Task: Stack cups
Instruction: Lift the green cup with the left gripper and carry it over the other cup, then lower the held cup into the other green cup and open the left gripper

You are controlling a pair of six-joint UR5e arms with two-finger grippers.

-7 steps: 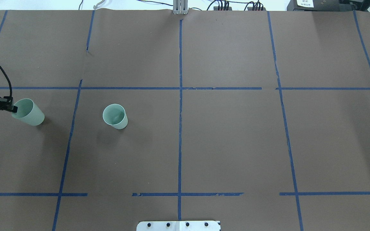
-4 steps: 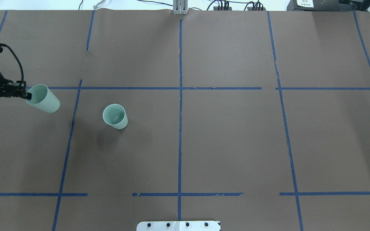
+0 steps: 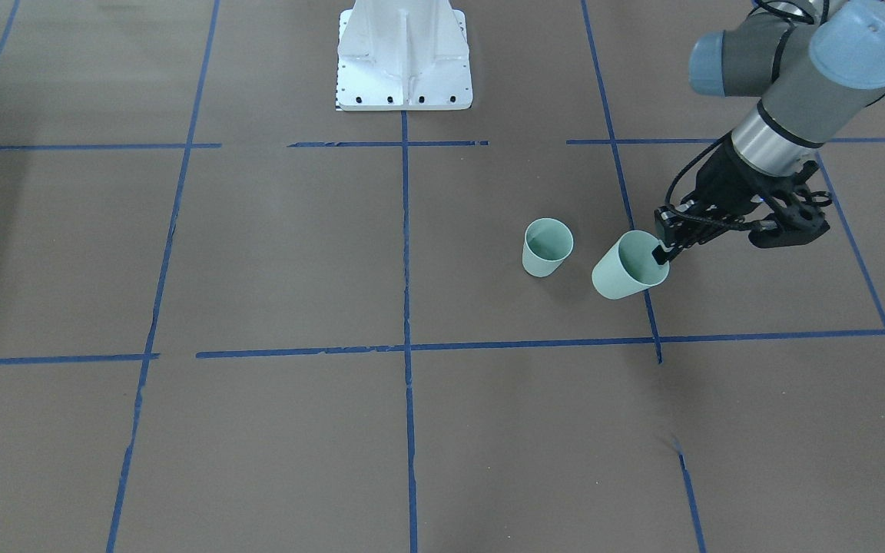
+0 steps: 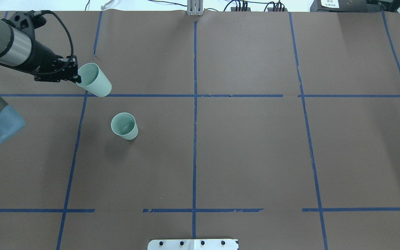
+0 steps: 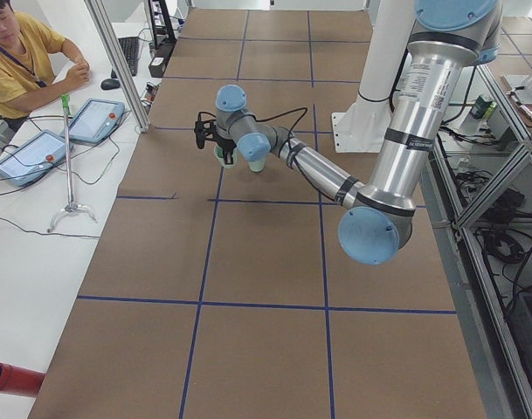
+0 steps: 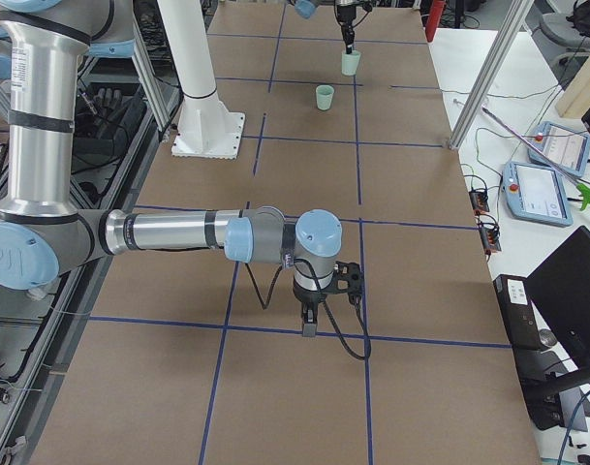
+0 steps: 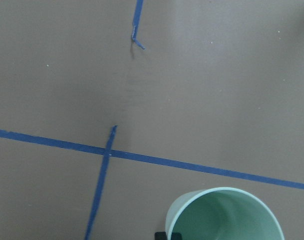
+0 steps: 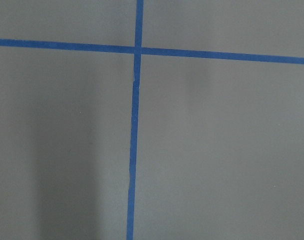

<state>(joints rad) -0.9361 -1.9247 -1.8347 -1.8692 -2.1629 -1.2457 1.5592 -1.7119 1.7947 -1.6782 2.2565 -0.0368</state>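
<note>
left gripper [image 4: 77,77] is clamped on the rim of one cup [image 4: 95,84], holding it tilted above the table [image 4: 255,156] near the other cup [image 4: 125,126], which stands upright, so the pickup looks done and nesting is left, while i can't tell if the right gripper [image 6: 308,327] is open.

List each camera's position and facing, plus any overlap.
Front-facing: across the brown table, looking down toward robot; white base, left arm, left gripper pinching the held pale mint-green plastic tumbler.
Overhead: behind robot, looking forward-down; left arm on view's left, standing pale mint-green plastic tumbler.
Exterior left: table end; left arm near.
Exterior right: opposite end; right arm near, right gripper.
Left wrist: down onto held tumbler's rim; fingertip.
Right wrist: down at table, blue tape; no body.
Shared: front-facing and overhead show both tumblers.
</note>
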